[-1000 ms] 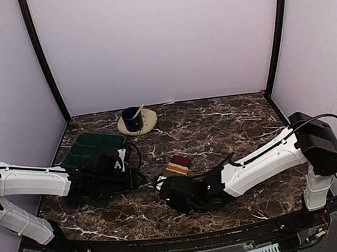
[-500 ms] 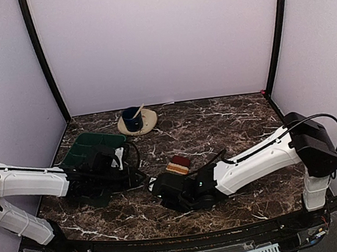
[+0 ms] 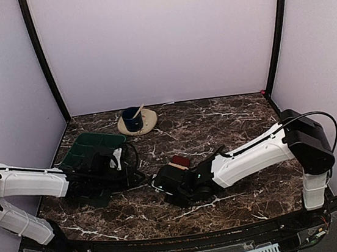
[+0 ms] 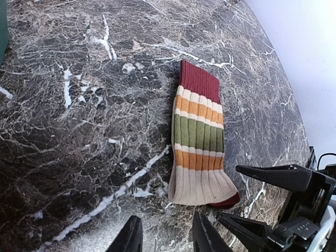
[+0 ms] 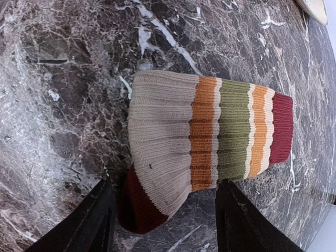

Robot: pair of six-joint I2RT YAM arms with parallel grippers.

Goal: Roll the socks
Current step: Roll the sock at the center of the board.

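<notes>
Striped sock (image 5: 210, 142) lay flat about mid-tabletop (image 3: 230, 124), well apart from the green tray (image 3: 88, 147) at the left edge and from the cup (image 3: 132, 118) on its plate (image 3: 150, 123) at the far edge. Dark red cuff pointed to the far edge, tan end to the near edge. A dark red patch showed under the tan end; could not tell whether it was this sock's own heel or part of another. No separate plain tan sock made out in any view.

Right gripper (image 5: 164, 189) stood open and low over the tabletop, one finger on each side of the tan end, nothing clamped. Could not tell whether either finger touched the fabric.

Left gripper (image 4: 165, 220) hung just beside the sock on its left, jaws partly apart, empty, pointed at the tan end.

Judged step: the very start of the roll. Sock unrolled, no fold made, right gripper placed to take the tan end.

Next move, as judged: right jaws close across the tan end and pinch the layers together, then turn that end over toward the red cuff. Fabric is thin and lies on hard stone, so the fingers need to come down to the surface to catch it. Left gripper looked placed to pin or tuck the roll once started.
</notes>
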